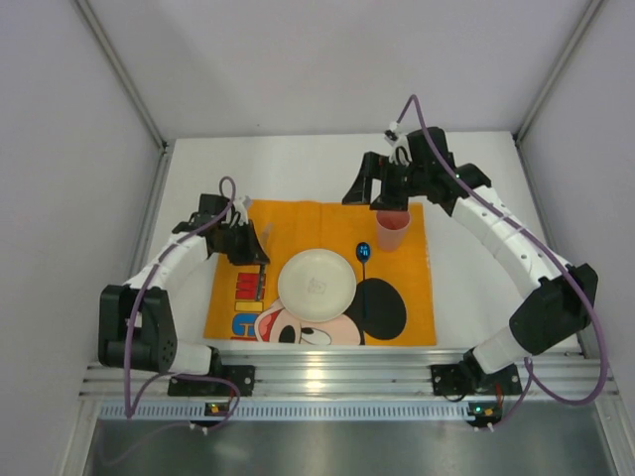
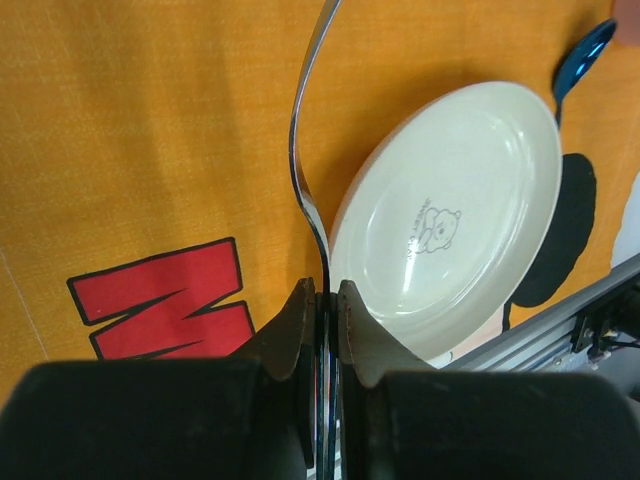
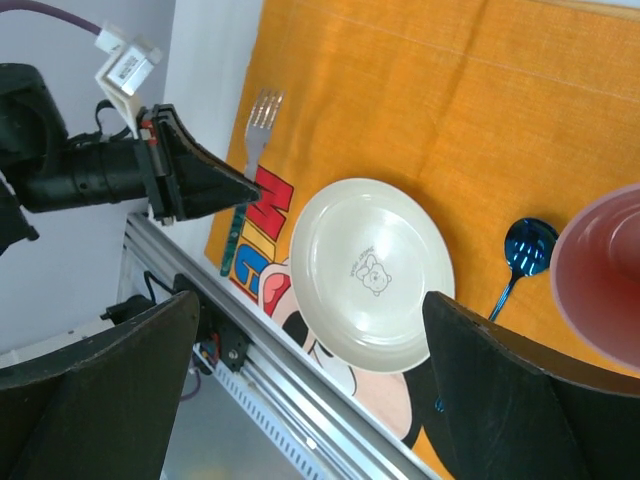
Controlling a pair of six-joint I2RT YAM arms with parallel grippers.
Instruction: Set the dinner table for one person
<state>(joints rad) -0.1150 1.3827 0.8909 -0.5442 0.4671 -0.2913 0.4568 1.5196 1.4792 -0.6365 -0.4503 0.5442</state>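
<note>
Arms [image 1: 164, 263] white-segmented, black joints [image 1: 551, 307]; purple cables [image 1: 415, 104]; black wedge-shaped pincer fingers [image 3: 500, 380].

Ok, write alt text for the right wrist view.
Cream plate on an orange mat, blue spoon and pink cup to its right. At left, the left claw grips a fork; the open right claw frames the foreground.

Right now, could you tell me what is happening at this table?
The left gripper is shut on a fork, holding it over the orange mat just left of the plate. The right gripper is open near the pink cup, which stands at the mat's far right. A blue spoon lies right of the plate.
</note>
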